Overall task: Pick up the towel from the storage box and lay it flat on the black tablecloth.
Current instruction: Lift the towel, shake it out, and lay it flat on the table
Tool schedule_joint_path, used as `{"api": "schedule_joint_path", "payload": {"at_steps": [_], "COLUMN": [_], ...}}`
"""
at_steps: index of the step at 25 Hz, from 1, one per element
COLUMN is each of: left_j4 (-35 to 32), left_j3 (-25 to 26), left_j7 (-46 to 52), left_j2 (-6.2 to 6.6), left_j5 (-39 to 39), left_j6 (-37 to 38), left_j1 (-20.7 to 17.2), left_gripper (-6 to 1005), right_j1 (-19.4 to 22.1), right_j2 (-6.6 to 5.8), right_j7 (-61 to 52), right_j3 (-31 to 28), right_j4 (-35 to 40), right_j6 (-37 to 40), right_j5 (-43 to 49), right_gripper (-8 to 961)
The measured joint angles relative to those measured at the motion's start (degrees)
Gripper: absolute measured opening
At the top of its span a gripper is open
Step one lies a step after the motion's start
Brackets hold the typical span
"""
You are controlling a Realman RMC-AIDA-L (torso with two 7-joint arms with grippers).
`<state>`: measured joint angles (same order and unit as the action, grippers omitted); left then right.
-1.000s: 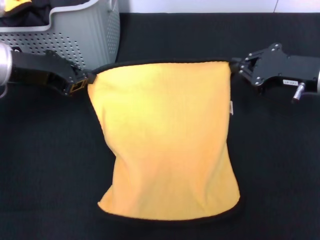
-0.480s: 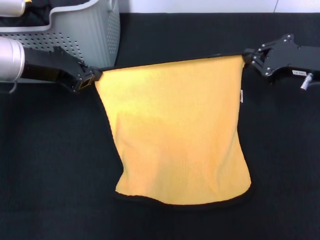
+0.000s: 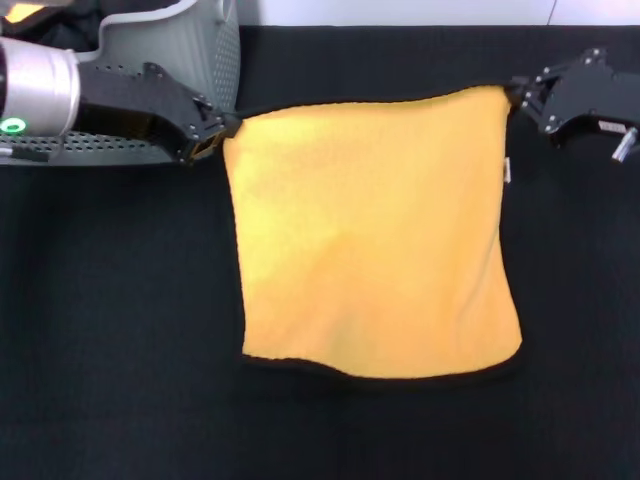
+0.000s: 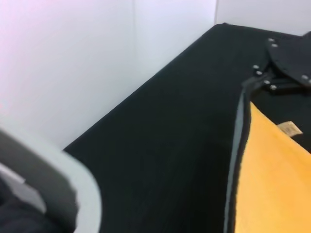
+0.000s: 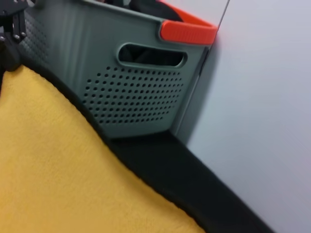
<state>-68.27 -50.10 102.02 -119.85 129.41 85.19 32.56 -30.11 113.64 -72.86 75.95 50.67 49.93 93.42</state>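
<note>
We see the black tablecloth (image 3: 110, 330) covering the whole work surface, running back to a plain white wall (image 3: 400, 10) along the far edge. At far left stands the storage box (image 3: 195, 55), cut off by the frame; dark fabric and something orange show inside it, but we cannot make out what they are. Just in front of the box, the left gripper (image 3: 215, 140) has its fingers pinched closed on the towel's (image 3: 375, 230) far left corner. The towel hangs spread between both arms over the middle of the cloth, its far edge pulled taut; we cannot tell whether its near hem touches the tablecloth. A small white tag (image 3: 507, 170) shows on its right edge. At far right, the right gripper (image 3: 520, 95) is clamped on the other far corner, its arm partly out of view.
</note>
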Motion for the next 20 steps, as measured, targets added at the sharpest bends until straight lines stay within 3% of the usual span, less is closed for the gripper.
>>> {"api": "schedule_joint_path", "payload": {"at_steps": [7,13,20], "left_j4": [-0.4,1.0,3.0], "left_j3": [-1.6,-1.6,-2.3], "left_j7": [1.6,2.3,2.3], "left_j2": [0.19,0.06,0.06], "left_j5": [2.0,5.8,6.3], "left_j6": [-3.8,-5.9,-6.7], "left_j1": [1.1,1.1,1.1], "left_gripper": [30,30,30], "right_j1": [-3.1,-4.0,-4.3], "right_j2": [-0.28,1.57,1.89], "right_j7": [1.3,1.6,1.8], "right_j3": [-0.1,0.0,0.1], "right_j4": [-1.3,-4.1,-6.0], "right_j6": [-0.4,-1.7,-2.1], "right_j5": [0.6,3.2,3.2], "right_gripper": [16,17,19]}}
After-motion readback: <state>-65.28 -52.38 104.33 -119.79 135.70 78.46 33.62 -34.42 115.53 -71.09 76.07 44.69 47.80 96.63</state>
